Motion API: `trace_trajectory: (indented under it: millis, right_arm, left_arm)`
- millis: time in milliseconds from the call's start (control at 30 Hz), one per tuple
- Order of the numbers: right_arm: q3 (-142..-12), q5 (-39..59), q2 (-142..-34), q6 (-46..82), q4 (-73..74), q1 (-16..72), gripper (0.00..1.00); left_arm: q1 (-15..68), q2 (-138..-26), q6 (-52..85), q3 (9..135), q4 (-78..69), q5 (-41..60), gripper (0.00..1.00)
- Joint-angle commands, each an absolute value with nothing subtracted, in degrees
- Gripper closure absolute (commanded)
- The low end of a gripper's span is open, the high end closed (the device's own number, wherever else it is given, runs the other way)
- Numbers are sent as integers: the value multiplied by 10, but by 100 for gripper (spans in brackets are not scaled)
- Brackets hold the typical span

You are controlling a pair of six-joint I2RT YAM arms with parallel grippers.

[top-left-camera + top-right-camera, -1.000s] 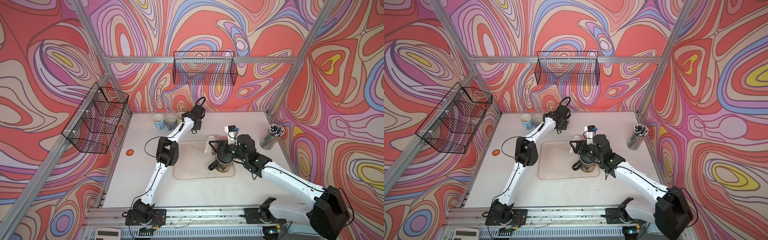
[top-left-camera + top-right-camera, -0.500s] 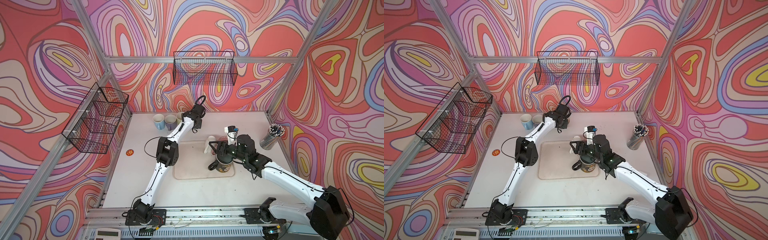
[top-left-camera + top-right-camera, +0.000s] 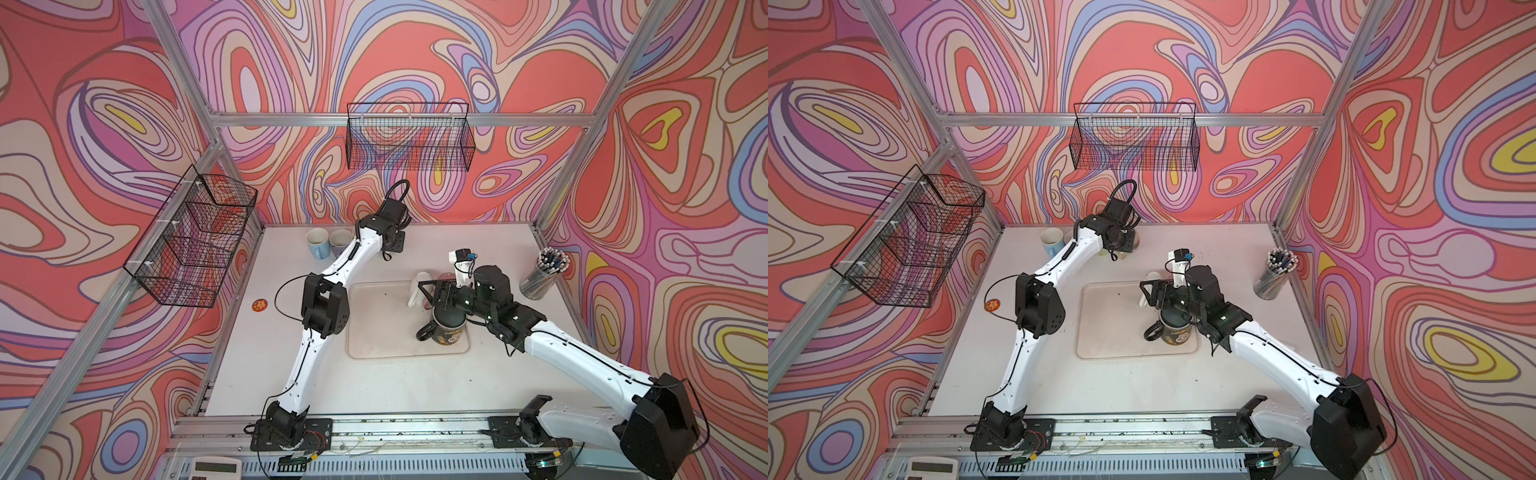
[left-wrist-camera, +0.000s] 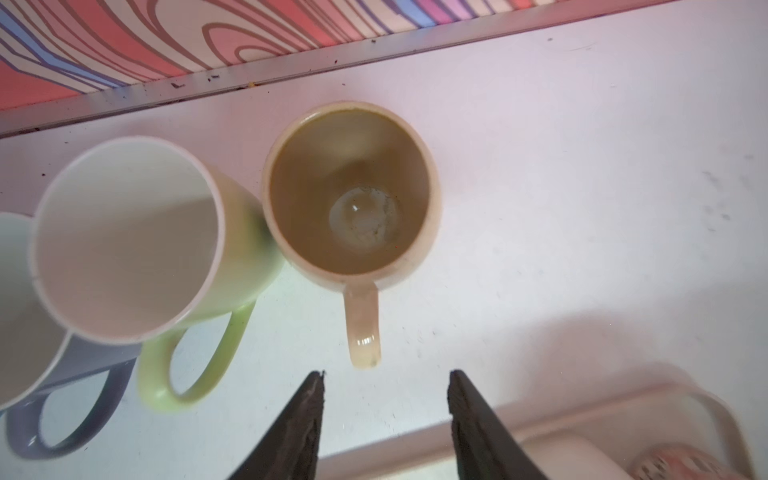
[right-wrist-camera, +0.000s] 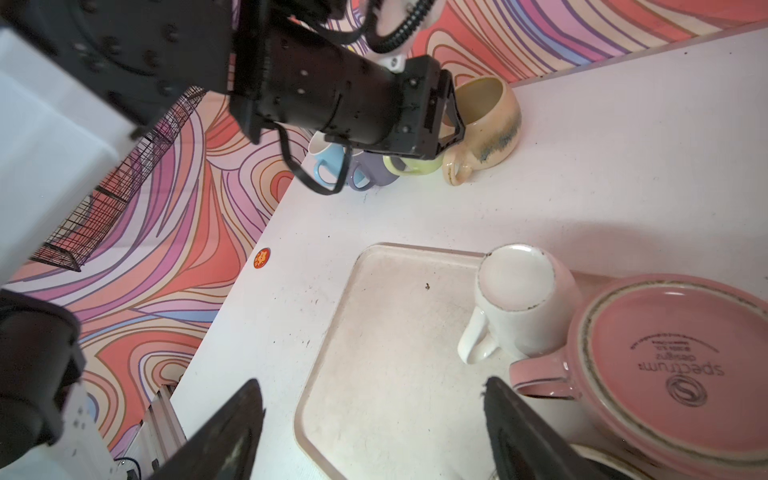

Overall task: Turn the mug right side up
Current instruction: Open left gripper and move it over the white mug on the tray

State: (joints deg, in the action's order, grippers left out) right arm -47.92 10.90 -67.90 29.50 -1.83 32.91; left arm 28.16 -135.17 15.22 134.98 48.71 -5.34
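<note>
A cream mug (image 4: 351,195) stands right side up at the back of the table, its handle pointing at my left gripper (image 4: 386,374). That gripper is open, with nothing between its fingers and its tips just short of the handle. In the right wrist view the cream mug (image 5: 490,120) sits under the left gripper's body. My right gripper (image 5: 372,383) hangs open over the tray (image 5: 374,332). A white mug (image 5: 519,299) and a pink mug (image 5: 665,365) stand upside down beside it. A black mug (image 3: 449,328) is below the right wrist.
A green mug (image 4: 124,237), a purple mug (image 3: 340,241) and a blue mug (image 3: 316,243) stand upright left of the cream one by the back wall. A cup of pens (image 3: 544,274) is at the right edge. Wire baskets (image 3: 409,137) hang on the walls.
My left gripper has opened and let go of the cream mug's handle. It has drawn back slightly. The right arm has stayed where it was.
</note>
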Motion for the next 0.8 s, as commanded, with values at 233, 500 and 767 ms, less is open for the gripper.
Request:
trace_trajectory:
  millis: [233,500,767]
  right_arm:
    - [-533,82,-624,281,-121,326,15]
    - [-553,62,-571,286,-196,326,14]
    - [-567,49,-569,314,-254,326,14]
  left_arm:
    - [333,-1092,90,1086,416,-45,44]
    - [395,-973,96,894,361,-71,43]
    - [433,-939,110,782,303,-40,41]
